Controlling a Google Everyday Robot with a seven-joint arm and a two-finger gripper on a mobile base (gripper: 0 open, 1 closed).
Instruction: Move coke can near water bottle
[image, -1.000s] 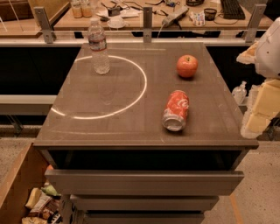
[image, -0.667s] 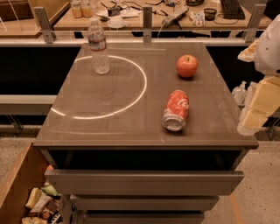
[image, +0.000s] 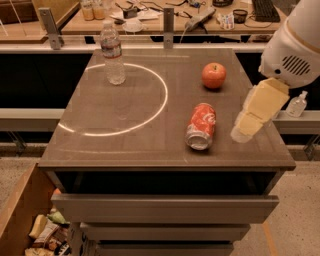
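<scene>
The coke can (image: 201, 126) lies on its side on the brown table top, right of the middle, with its silver end toward the front edge. The water bottle (image: 112, 52) stands upright at the back left, inside a ring of light on the table. My gripper (image: 242, 131) hangs over the table's right edge, just right of the can and apart from it, with cream-coloured fingers below the white arm (image: 292, 45). It holds nothing that I can see.
A red apple (image: 214, 75) sits behind the can. A small pump bottle (image: 298, 104) stands off the table at the right. Drawers (image: 165, 207) are below the front edge. A box with snack packs (image: 45, 232) is at the lower left. A cluttered desk lies behind.
My arm and gripper have moved left, over the table's right edge and closer to the can. The can, bottle and apple have not moved.
</scene>
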